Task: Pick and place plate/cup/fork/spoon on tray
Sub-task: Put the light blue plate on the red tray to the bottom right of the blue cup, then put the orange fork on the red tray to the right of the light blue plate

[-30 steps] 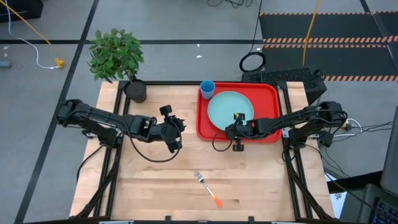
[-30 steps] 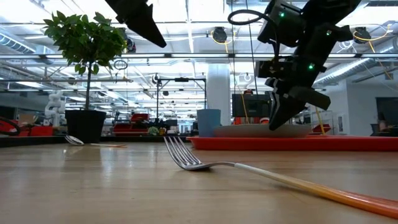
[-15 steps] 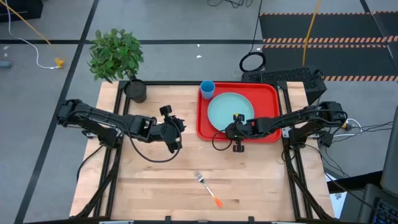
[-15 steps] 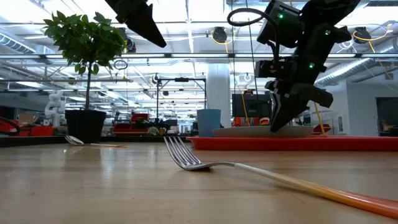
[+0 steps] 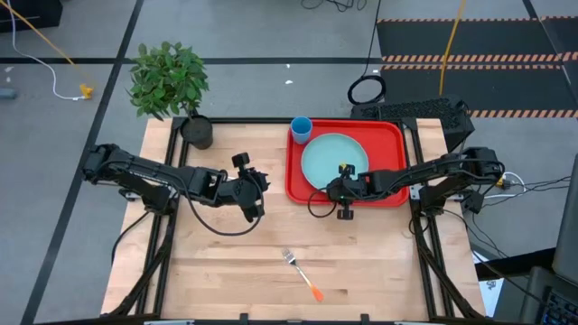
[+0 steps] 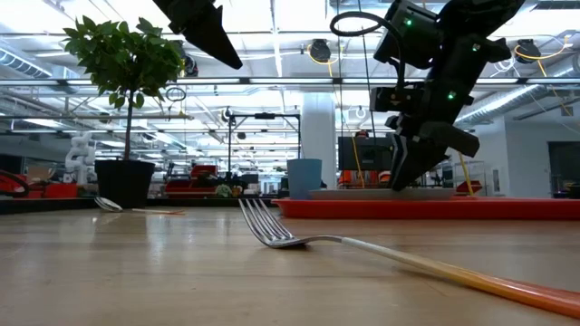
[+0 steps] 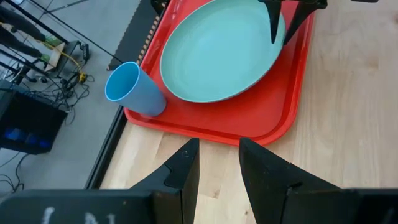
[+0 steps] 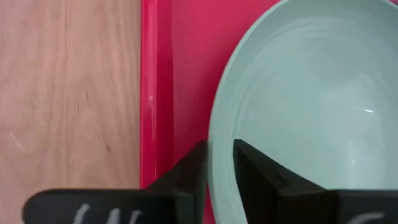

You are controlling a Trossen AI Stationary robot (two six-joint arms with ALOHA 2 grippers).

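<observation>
A pale wooden table (image 5: 244,262) is sitting on a grey floor, with a big open hall of lights and beams showing behind it in the low view. A potted plant (image 5: 170,81) is standing at the table's far left corner. The red tray (image 5: 390,135) is lying on the far right part of the table, carrying the teal plate (image 5: 327,155) flat in its middle and the blue cup (image 5: 301,129) upright in its far left corner, just beside the plate. The fork (image 5: 302,273) is lying alone on the near middle of the wood, well apart from the tray. The spoon (image 6: 111,205) is resting near the plant pot.

I am reaching my right arm in over the tray; my right gripper (image 5: 344,178) is sitting at the plate's near rim, its fingers (image 8: 189,171) opening on either side of that rim. My left gripper (image 5: 253,190) is hovering above the table's middle, fingers (image 7: 186,171) slightly parted and holding nothing.
</observation>
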